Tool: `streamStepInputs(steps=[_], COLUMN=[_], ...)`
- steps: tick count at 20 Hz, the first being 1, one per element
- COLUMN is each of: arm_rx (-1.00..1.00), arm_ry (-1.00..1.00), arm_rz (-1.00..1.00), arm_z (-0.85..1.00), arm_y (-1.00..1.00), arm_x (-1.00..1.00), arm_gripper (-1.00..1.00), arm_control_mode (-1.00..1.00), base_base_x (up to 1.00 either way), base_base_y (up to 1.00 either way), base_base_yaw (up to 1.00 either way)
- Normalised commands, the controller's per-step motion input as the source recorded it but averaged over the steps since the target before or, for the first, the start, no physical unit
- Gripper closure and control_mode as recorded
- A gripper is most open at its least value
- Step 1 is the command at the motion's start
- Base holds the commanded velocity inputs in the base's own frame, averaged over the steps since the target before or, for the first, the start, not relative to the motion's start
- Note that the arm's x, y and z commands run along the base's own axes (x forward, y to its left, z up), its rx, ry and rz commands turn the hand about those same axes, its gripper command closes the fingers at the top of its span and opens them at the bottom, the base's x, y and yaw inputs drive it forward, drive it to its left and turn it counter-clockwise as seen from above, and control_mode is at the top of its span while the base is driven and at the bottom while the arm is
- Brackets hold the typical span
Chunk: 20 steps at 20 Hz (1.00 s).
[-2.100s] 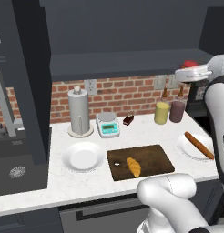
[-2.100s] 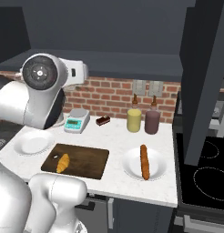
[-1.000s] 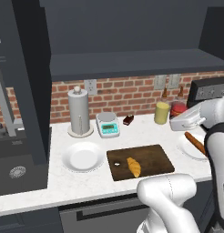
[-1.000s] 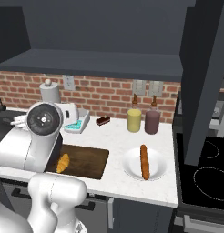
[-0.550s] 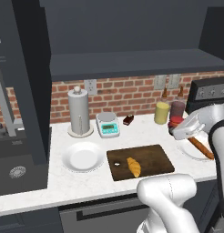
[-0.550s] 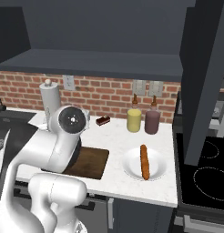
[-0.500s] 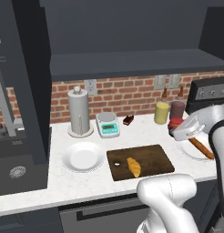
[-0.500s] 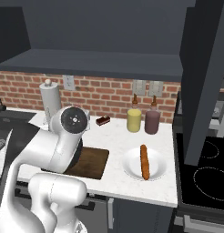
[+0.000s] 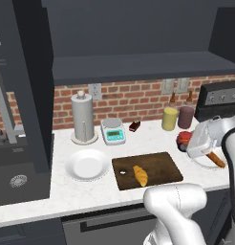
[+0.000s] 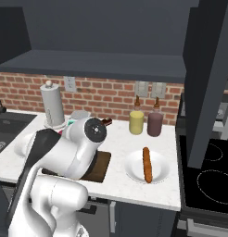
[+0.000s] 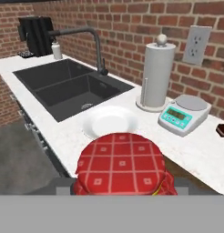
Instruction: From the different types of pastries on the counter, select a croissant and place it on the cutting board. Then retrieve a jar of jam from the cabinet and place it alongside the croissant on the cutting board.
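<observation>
Change: jar of jam (image 9: 184,138) has come down from cabinet height at the upper right of the left base view to counter level at the right, carried by the arm; the retrieval part looks done and only the placing is left.
Plate: round white plate (image 9: 87,164) lies left of centre on the counter (image 9: 62,194), apart from the board.
Cutting board: cutting board (image 9: 147,170) sits at lower centre of the left base view, its pale hole toward the left end.
Croissant: croissant (image 9: 140,175) rests on the board's left half, so the first half of the task looks finished and the right half of the board stays bare for the jar.
Jar against the jaws: in the hand view the red checked lid (image 11: 121,164) fills the bottom centre, right where the jaws rise, close against the camera; jaws (image 9: 187,143) appear clamped on the jar.
Jar against the board: jar hangs right of the board's right end, near the yellow canister (image 9: 170,118) and maroon canister (image 9: 186,116), not yet over the wood.
Next: judged, a short shift leftward and down beside the croissant.
</observation>
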Motion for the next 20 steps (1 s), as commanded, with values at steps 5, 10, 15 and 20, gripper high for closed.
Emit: streamStepInputs(steps=[5, 10, 15, 20], arm_rx=[-0.01, -0.03, 0.0, 0.0], arm_ry=[0.02, -0.02, -0.12, -0.15], arm_rz=[0.09, 0.01, 0.03, 0.04], arm_z=[-0.48, -0.59, -0.67, -0.59], arm_y=[0.33, 0.24, 0.0, 0.0], arm_x=[0.03, 0.06, 0.16, 0.23], arm_gripper=[1.0, 1.0, 1.0, 1.0], arm_control_mode=[-1.0, -1.0, -1.0, -1.0], base_base_x=[0.0, 0.0, 0.0, 0.0], base_base_y=[0.0, 0.0, 0.0, 0.0], base_base_yaw=[0.0, 0.0, 0.0, 0.0])
